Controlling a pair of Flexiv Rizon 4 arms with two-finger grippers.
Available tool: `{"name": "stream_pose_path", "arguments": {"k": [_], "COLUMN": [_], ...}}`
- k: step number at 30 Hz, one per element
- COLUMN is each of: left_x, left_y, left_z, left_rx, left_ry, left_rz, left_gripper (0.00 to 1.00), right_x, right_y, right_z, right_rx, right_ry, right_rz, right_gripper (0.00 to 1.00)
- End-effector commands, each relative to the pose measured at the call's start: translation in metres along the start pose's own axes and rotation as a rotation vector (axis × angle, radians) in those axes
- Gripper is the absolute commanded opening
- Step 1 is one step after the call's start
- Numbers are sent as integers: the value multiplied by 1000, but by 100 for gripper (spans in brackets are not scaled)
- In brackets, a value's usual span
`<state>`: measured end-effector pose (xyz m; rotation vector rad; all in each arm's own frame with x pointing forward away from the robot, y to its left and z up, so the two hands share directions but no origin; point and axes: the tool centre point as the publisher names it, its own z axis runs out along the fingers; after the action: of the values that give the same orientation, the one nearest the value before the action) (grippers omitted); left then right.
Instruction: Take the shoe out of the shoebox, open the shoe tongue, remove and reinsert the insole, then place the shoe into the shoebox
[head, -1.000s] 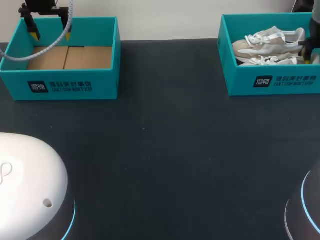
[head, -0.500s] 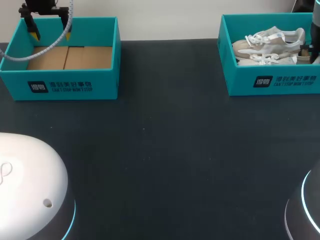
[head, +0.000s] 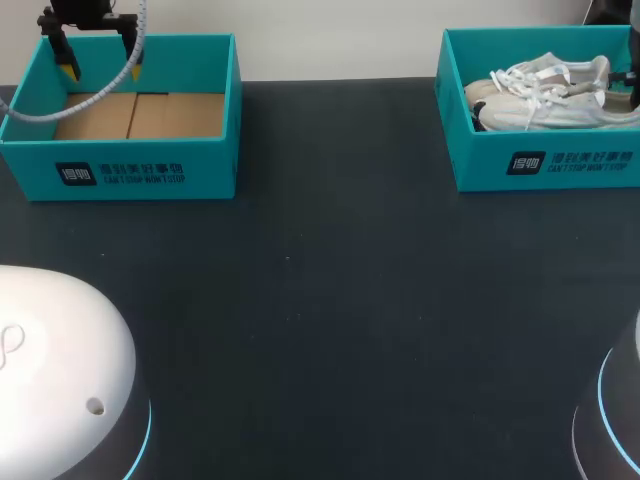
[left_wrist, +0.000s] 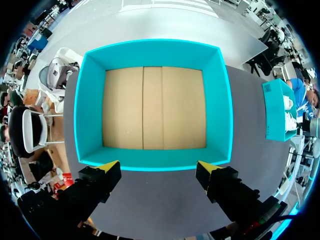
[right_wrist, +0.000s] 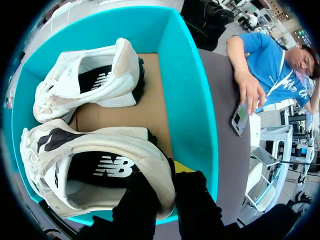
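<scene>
Two white sneakers lie in the teal shoebox (head: 560, 162) at the table's far right. The right gripper (right_wrist: 167, 177) is shut on the heel collar of the nearer sneaker (right_wrist: 100, 137), one finger inside the shoe and one outside by the box wall (right_wrist: 187, 90). In the head view this sneaker (head: 555, 112) sits tilted against the front wall, with the other sneaker (head: 540, 72) behind it. The second sneaker (right_wrist: 85, 85) lies ahead of the gripper. My left gripper (head: 100, 68) hangs open over the empty teal box (head: 130, 172), whose near rim (left_wrist: 152, 164) runs just ahead of the left gripper (left_wrist: 157, 170).
Brown cardboard lines both box floors. The dark table (head: 330, 300) stretches between the boxes. Two white robot bases (head: 60, 370) stand at the near corners. A person's hand (right_wrist: 250, 92) with a phone rests on the table just past the shoebox.
The right gripper closed on the nearer sneaker's heel. That sneaker shifted and tipped up against the box's front wall. The left arm stayed put.
</scene>
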<state>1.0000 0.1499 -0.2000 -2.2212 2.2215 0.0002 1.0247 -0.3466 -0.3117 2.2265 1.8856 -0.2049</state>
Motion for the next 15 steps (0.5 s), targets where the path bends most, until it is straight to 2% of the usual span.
{"name": "stream_pose_path", "arguments": {"k": [1,9,15], "left_x": [0,0,0], "left_y": [0,0,0], "left_z": [0,0,0], "left_rx": [0,0,0], "left_ry": [0,0,0], "left_rz": [0,0,0], "left_gripper": [100,100,100], "right_x": [-10,-9,0], "right_y": [-10,-5,-7], "right_z": [-47,-107,-139], "right_rx": [-33,-46,-42], "right_ry": [-4,-42,-45], "right_rz": [10,-26,-33], "right_gripper": [0,0,0]}}
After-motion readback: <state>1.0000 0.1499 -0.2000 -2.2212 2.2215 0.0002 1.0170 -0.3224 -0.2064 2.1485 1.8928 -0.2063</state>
